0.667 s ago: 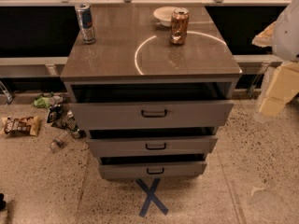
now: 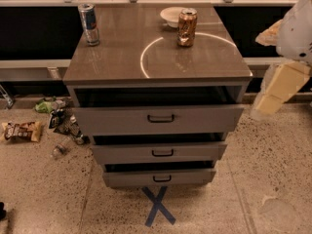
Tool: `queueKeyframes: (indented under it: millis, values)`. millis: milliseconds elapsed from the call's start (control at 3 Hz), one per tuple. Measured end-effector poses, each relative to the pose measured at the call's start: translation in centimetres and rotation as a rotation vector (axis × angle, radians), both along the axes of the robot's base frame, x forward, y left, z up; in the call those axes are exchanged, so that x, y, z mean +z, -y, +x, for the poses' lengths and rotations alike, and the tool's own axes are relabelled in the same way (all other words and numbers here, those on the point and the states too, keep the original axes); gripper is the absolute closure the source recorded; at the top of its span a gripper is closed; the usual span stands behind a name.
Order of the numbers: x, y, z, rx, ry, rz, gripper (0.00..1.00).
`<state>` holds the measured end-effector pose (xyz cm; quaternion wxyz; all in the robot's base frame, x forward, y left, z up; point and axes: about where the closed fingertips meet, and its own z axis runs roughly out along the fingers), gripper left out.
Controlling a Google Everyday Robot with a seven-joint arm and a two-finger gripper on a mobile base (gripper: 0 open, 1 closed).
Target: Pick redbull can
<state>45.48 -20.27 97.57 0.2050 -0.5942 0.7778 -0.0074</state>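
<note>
The redbull can [image 2: 89, 23], tall, slim, blue and silver, stands upright at the far left corner of the grey drawer cabinet's top [image 2: 117, 57]. My gripper [image 2: 273, 94], white with cream-coloured fingers, hangs at the right edge of the camera view. It is beside the cabinet's right side, higher than the cabinet's top, and far from the can. Nothing shows in it.
A wider copper-brown can [image 2: 186, 27] and a white bowl [image 2: 170, 15] stand at the far right of the top. All three drawers [image 2: 158, 118] stick out partly open. Wrappers and litter [image 2: 22, 130] lie on the floor to the left. A blue tape X [image 2: 158, 206] marks the floor in front.
</note>
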Motion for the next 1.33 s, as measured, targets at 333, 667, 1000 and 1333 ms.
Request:
queueKeyframes:
  millis: [333, 667, 1000, 1333]
  values:
    - [-0.2, -3.3, 4.2, 0.021, 0.071, 0.226, 0.0]
    - [-0.6, -6.9, 7.3, 0.035, 0.099, 0.435, 0.0]
    - [-1.7, -11.9, 10.4, 0.045, 0.11, 0.672, 0.0]
    - [-2.6, -14.7, 11.6, -0.031, 0.134, 0.753, 0.0]
